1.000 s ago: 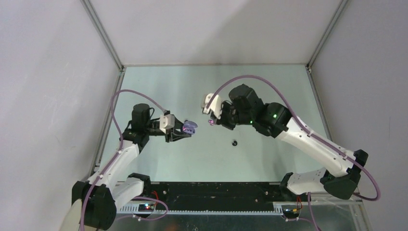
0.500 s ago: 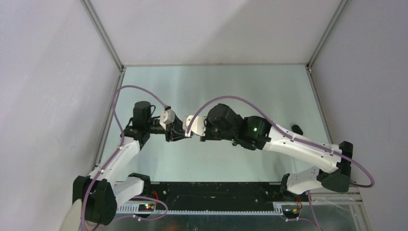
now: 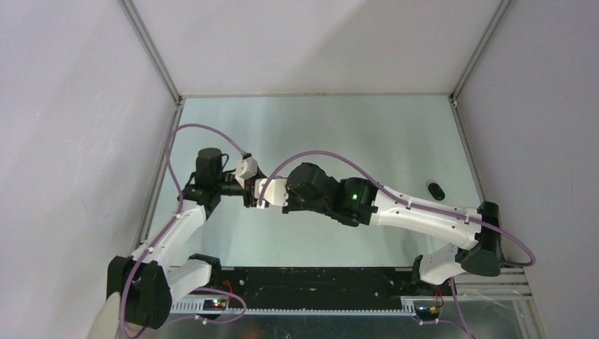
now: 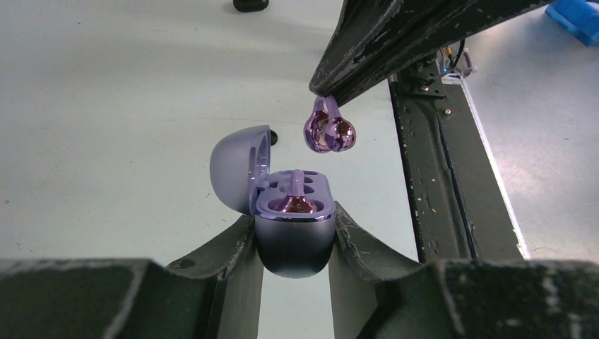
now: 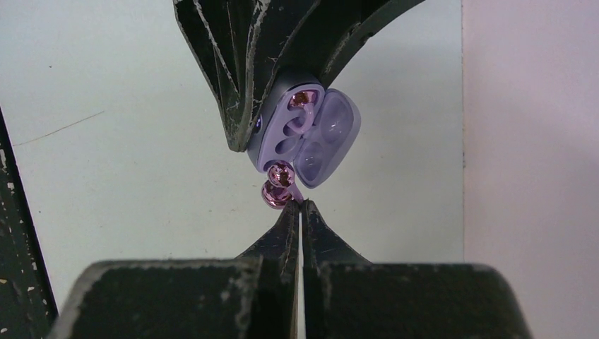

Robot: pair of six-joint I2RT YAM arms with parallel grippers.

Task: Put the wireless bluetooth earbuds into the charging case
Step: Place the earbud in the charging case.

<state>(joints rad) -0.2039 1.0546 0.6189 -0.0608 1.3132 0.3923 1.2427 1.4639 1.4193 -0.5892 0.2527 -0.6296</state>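
From above, the white left arm (image 3: 176, 229) and right arm (image 3: 417, 212) are reaching tip to tip over the pale green table (image 3: 353, 127), with a small black oval (image 3: 436, 191) lying far right. At the left wrist, the left gripper (image 4: 293, 227) is clamping a smooth lavender charging case (image 4: 293, 247), its domed lid (image 4: 236, 169) open and one glossy purple earbud (image 4: 297, 204) nestling inside. At the right wrist, the right gripper (image 5: 300, 209) is pinching a shiny, bean-shaped second purple earbud (image 5: 277, 185) just beside the case.
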